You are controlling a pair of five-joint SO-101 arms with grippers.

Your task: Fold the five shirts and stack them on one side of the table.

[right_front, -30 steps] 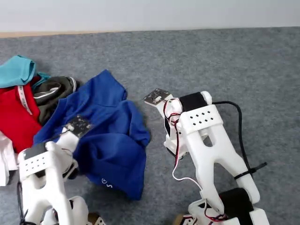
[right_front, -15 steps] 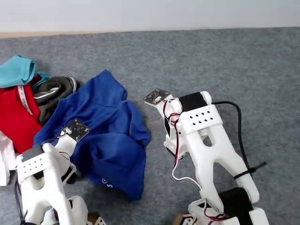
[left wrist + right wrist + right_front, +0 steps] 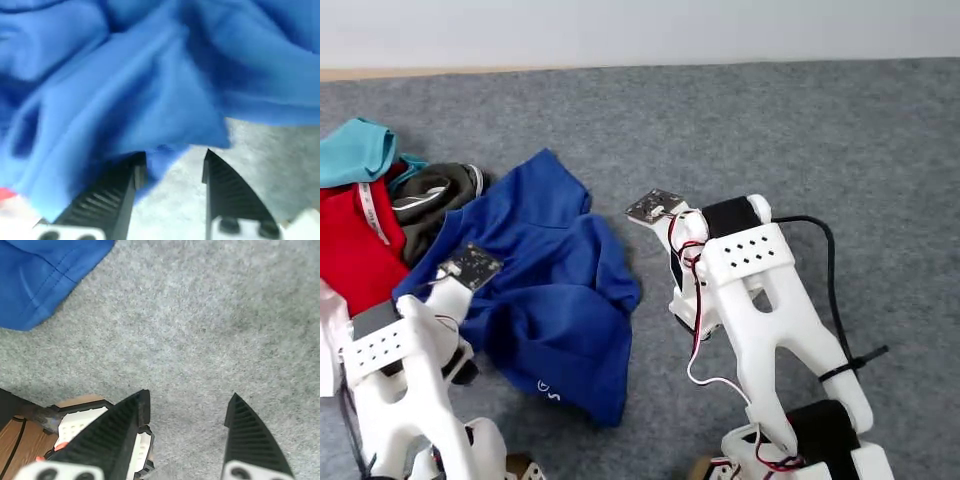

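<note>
- while both arms sit at the table's near edge, the blue shirt [image 3: 555,290] lies crumpled left of centre on the table [image 3: 770,130], soft knit in deep folds, with one stitched hem lobe pointing toward the arms
- table cover is grey and felt-like, with a short fuzzy nap
- left gripper [image 3: 172,155]: about half open, with black ribbed wedge fingers [image 3: 120,192] tapering to points; it sits low over the blue shirt's [image 3: 150,75] edge, and a fold of hem lies at one fingertip with a bit of cloth in the gap; can't tell if it touches
- right gripper [image 3: 189,397]: spread, same black ribbed fingers, nothing between them, over bare grey felt; a corner of the blue shirt [image 3: 40,275] is well off to one side
- rest of the pile is at the left side of the table: red shirt [image 3: 355,250] with a pale neck tape, teal shirt [image 3: 355,150] bunched at the far end, dark olive shirt [image 3: 435,195] wadded between the red and the blue
- white cloth [image 3: 330,340] at the left edge, partly behind the left arm
- count: 5 cloth items (1 blue, 1 red, 1 teal, 1 olive, 1 white), none folded, none stacked
- 2 arms, white plastic shells; the right arm [image 3: 760,290] has a dotted vent plate and loose red, white and black wires
</note>
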